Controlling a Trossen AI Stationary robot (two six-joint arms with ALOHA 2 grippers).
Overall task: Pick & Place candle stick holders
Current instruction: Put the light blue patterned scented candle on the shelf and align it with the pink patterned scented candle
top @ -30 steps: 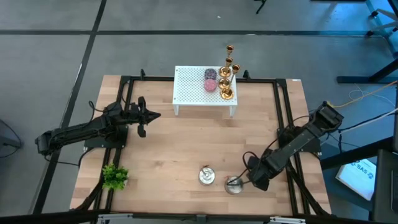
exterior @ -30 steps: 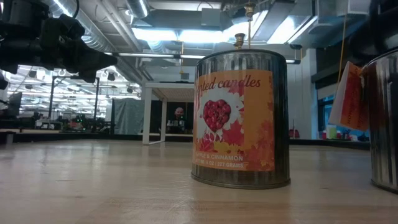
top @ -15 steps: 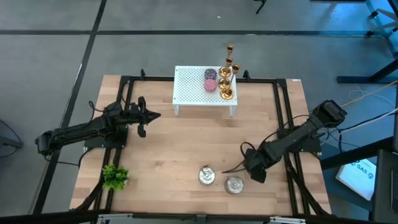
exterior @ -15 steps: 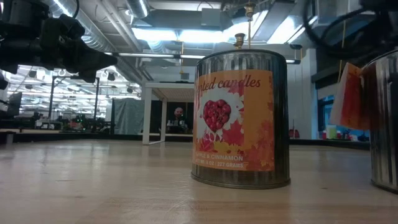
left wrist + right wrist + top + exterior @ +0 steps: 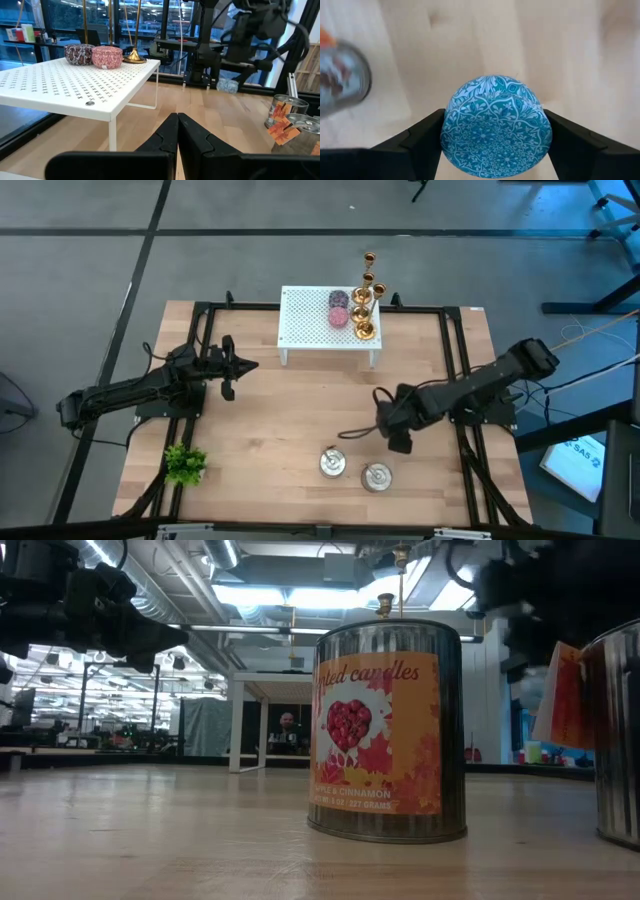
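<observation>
Left end effector [image 5: 243,365] rests shut over the tabletop [image 5: 280,420]. Candle stick holders [image 5: 365,308] stand on the white shelf [image 5: 305,320] (right edge). Right end effector [image 5: 495,130] clamps a blue patterned candle [image 5: 495,125] above the tabletop.

The wooden table [image 5: 270,420] bears a white rack [image 5: 310,325], two tins [image 5: 333,463] and a plant [image 5: 185,464].

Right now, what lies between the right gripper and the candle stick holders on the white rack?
In the high view, only bare wooden table separates the right gripper, clamped on a blue patterned round candle, from the candle stick holders on the white rack.
</observation>
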